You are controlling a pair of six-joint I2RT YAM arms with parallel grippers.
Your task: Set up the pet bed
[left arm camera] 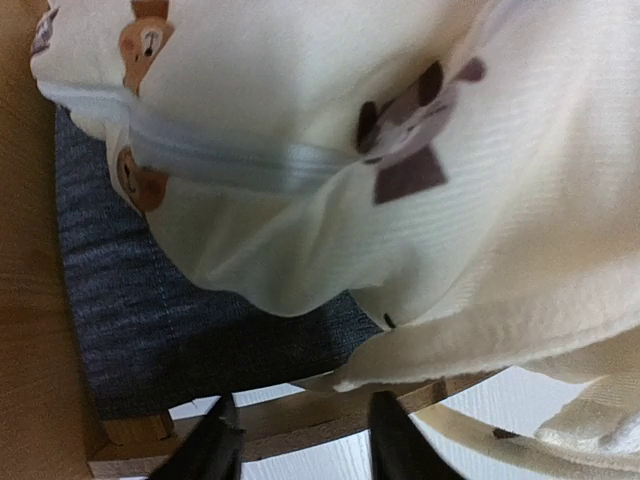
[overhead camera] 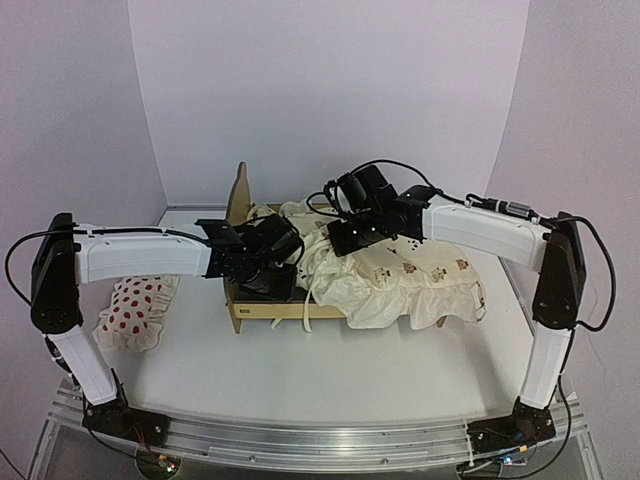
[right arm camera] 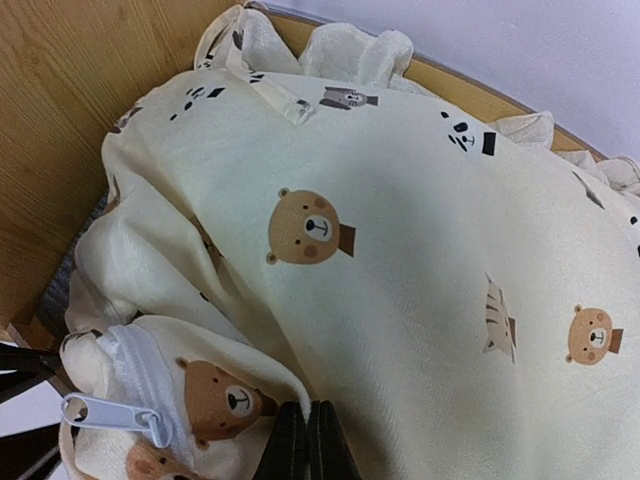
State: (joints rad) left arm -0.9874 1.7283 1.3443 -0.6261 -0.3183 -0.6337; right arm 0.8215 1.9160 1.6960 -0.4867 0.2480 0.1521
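The pet bed (overhead camera: 262,313) stands mid-table, its plywood headboard (overhead camera: 239,192) on the left. A cream bear-print cushion (overhead camera: 410,278) lies bunched over it and spills past its right end. My left gripper (overhead camera: 266,274) hangs over the bed's near left part. In the left wrist view that gripper (left arm camera: 305,445) is open, its fingers (left arm camera: 213,448) apart above the wooden front rail (left arm camera: 300,412), with nothing between them; the grey fabric base (left arm camera: 150,300) shows under the cushion (left arm camera: 350,150). My right gripper (right arm camera: 307,442) is shut on a fold of the cushion (right arm camera: 400,290) near the middle of the bed.
A small white pillow with red spots (overhead camera: 135,305) lies on the table left of the bed, under my left arm. The cushion's zipper pull (right arm camera: 110,412) sits beside my right fingers. Purple walls close the table at the back and both sides.
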